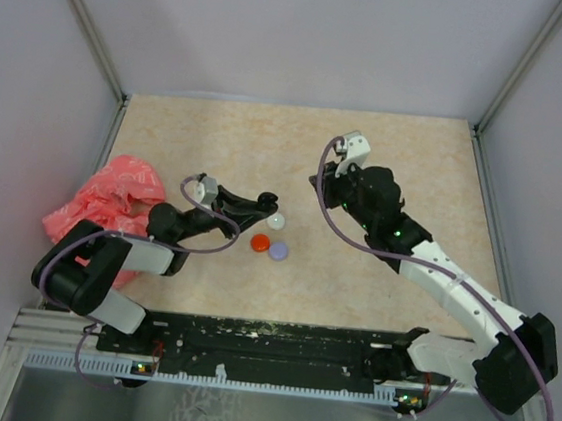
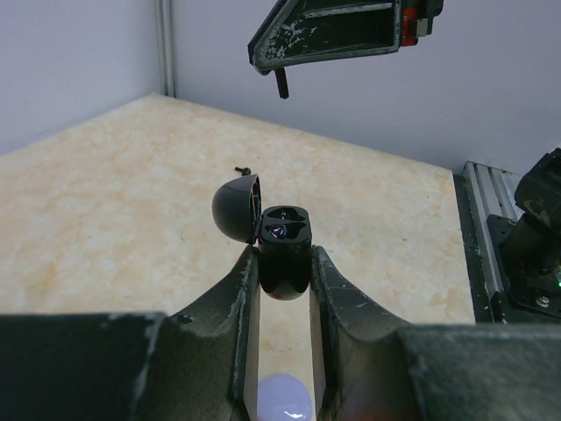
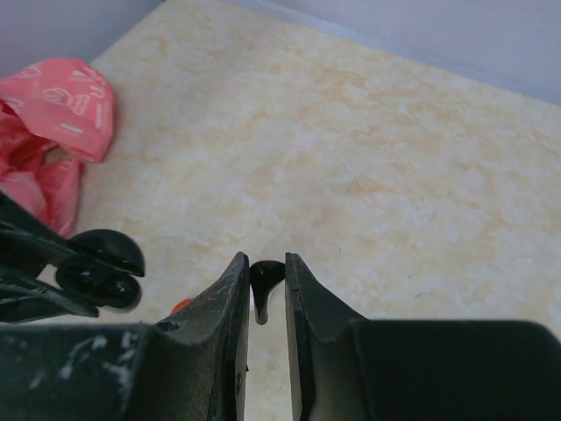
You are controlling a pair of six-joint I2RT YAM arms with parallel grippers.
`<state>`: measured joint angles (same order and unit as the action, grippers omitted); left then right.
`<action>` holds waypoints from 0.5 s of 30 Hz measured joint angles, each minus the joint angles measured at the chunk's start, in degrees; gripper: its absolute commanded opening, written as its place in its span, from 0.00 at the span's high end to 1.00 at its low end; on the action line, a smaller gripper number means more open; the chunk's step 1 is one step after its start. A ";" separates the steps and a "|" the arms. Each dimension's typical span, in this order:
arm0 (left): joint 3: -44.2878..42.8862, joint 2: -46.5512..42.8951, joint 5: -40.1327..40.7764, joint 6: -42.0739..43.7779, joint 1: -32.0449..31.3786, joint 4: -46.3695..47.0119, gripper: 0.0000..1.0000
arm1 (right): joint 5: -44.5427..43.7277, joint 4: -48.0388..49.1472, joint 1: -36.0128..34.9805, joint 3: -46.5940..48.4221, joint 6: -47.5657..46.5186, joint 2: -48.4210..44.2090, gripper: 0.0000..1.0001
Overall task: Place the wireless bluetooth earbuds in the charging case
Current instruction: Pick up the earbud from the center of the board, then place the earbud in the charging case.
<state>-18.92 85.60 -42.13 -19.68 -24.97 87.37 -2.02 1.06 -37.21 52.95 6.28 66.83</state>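
the charging case [image 2: 285, 263] is a small, glossy black, rounded shell, clamped upright between the fingers of the left gripper [image 2: 285, 256], which squeeze its lower body from both sides. its domed lid [image 2: 235, 206] is swung open to the side on a hinge. the top face shows two dark oval wells with shiny highlights; whether anything sits in them cannot be told.

the right gripper [image 3: 266, 263] pinches a black earbud [image 3: 263, 281], a tiny smooth plastic piece with a bulbous head and a short stem pointing down. it hangs in the air, above and beyond the open case and apart from it.

on the table [image 1: 219, 134], a matte beige surface with a marbled pattern, three flat round discs lie near the left gripper: a white disc [image 1: 277, 222], a red disc [image 1: 259, 242] and a lilac disc [image 1: 278, 251], the last two just beside each other. a crinkled pink-red plastic bag [image 1: 111, 198] with pale print lies at the table's left edge.
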 measured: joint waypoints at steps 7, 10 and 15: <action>-3.50 -0.39 -3.37 4.00 0.00 0.00 1.00 | 2.62 10.40 -3.48 -5.70 -0.31 -6.73 0.85; -4.22 -0.66 -4.42 5.29 0.00 0.02 1.00 | 3.48 14.45 -4.79 -7.67 -0.31 -8.17 0.86; -4.76 -1.68 -5.57 6.51 0.00 0.02 1.00 | 4.70 20.98 -7.85 -10.27 -0.52 -9.01 0.86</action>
<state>-23.68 83.92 -47.70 -13.17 -24.97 87.39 2.68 22.04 -45.06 42.68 5.76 57.82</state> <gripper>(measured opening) 0.288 0.188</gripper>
